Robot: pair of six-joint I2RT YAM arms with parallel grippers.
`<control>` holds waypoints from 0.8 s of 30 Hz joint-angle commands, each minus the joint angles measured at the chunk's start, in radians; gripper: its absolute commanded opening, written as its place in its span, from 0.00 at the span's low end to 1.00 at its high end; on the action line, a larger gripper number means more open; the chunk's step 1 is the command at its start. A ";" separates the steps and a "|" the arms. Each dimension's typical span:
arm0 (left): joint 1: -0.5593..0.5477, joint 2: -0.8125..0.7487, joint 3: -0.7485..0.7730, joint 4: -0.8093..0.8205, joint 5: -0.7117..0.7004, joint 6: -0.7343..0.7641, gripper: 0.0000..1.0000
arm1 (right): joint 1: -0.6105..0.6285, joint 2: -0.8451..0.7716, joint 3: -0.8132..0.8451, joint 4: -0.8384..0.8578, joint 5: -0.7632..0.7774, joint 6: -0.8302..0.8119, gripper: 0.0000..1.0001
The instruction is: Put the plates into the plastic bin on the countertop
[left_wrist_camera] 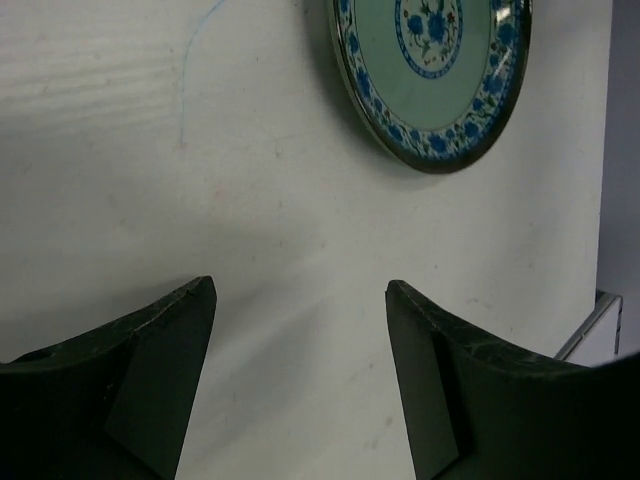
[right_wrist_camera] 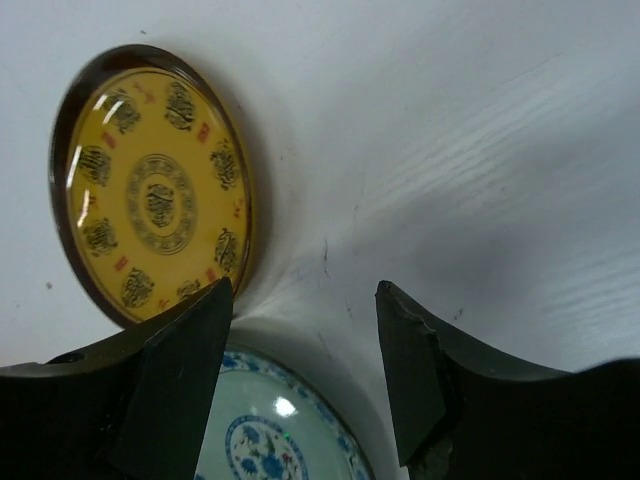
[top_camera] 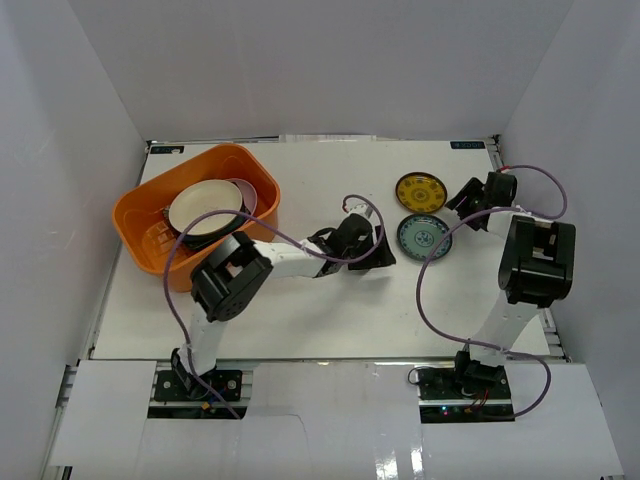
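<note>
The orange plastic bin stands at the far left of the white countertop. A cream plate lies on top in it, over a black one and a pink one. A small yellow-patterned plate and a blue-patterned plate lie on the table at the right. My left gripper is open and empty, just left of the blue plate. To the right of both plates, my right gripper is open, with nothing in its grip.
White walls close in the table on three sides. Purple cables loop over the table from both arms. The right arm's elbow block hangs over the right edge.
</note>
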 commanded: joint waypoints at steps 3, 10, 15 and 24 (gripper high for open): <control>-0.003 0.195 0.235 0.046 0.022 -0.040 0.79 | -0.009 0.163 0.110 0.094 -0.131 0.007 0.65; 0.021 0.421 0.484 -0.046 0.007 -0.051 0.77 | -0.009 0.300 0.199 0.131 -0.200 0.062 0.44; 0.023 0.533 0.628 -0.164 -0.045 -0.020 0.48 | -0.013 0.290 0.199 0.154 -0.189 0.089 0.08; 0.027 0.383 0.497 -0.118 -0.113 0.021 0.00 | -0.047 -0.087 0.072 0.261 -0.159 0.191 0.08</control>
